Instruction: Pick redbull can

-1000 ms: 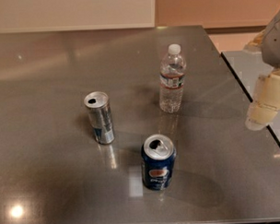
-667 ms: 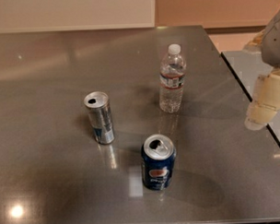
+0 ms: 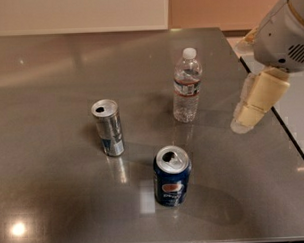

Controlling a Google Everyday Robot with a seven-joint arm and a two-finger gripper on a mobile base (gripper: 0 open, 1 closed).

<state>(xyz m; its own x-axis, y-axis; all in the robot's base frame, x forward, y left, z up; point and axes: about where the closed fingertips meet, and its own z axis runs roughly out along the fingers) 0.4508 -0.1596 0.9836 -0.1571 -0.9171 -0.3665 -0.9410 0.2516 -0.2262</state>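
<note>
1. The step in hand was the approach, by my reading: the end effector hung at the 3 o'clock side of the view, over the right border of the desk, well apart from everything standing there.
2. It had hold of nothing, and I could not tell how far open it was (only its cream-coloured side showed).
3. The redbull can stood upright and untouched, left of the desk's middle, its opened top facing up. It was roughly at 9 o'clock from the end effector.
4. The Pepsi can stood at about 4 o'clock from the redbull can. The water bottle stood at about 2 o'clock from it. Both were apart from it, and the bottle was between it and the end effector.
5. The next move likely called for a reach towards 9 o'clock, passing the bottle without clipping it, then coming down around the slim can from above or from its open side.
6. Against the earlier frames, the end effector had shifted inward towards 9 o'clock, from off the desk's right edge to over it. Both cans and the bottle sat where they were.
</note>
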